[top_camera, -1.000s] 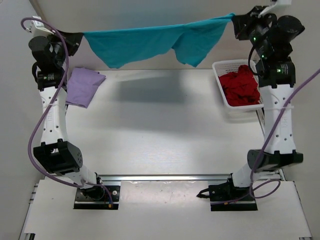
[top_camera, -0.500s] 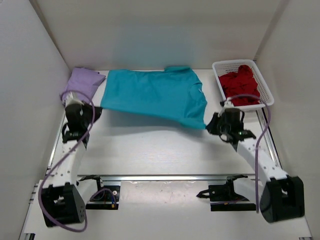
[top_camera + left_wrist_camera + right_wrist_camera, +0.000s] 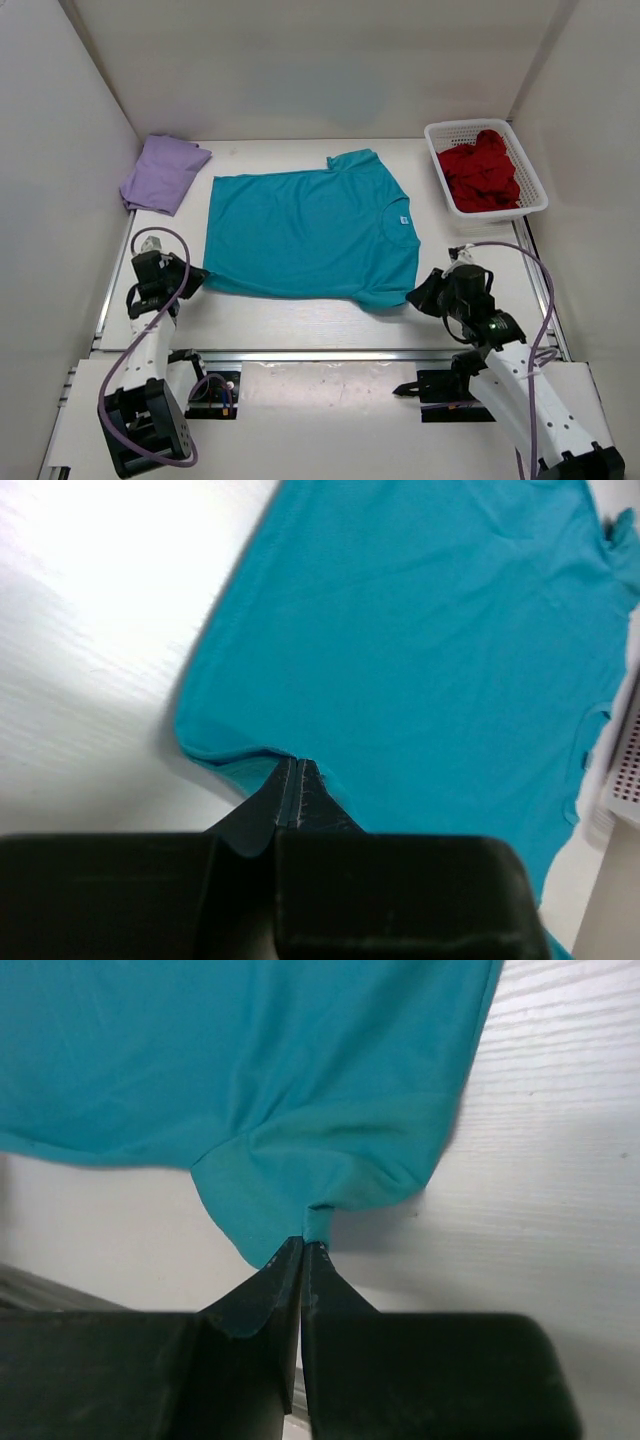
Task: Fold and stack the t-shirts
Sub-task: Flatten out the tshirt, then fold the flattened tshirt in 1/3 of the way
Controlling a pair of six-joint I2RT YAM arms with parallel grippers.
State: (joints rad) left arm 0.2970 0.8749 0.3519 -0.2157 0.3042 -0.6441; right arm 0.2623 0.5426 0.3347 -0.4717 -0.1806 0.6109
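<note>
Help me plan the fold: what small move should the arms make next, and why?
Probably open the left pincer and right pincer to let go: each is shut on the near edge of the teal t-shirt, which already lies spread flat on the table.

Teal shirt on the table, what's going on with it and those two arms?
Two robot arms are handling the teal shirt, which lies spread flat on the table. The left fingers pinch its near hem corner and the right fingers pinch its near sleeve, both shut on the cloth. A purple shirt sits folded at the far left, and a red shirt is bunched in the white basket at the far right.
</note>
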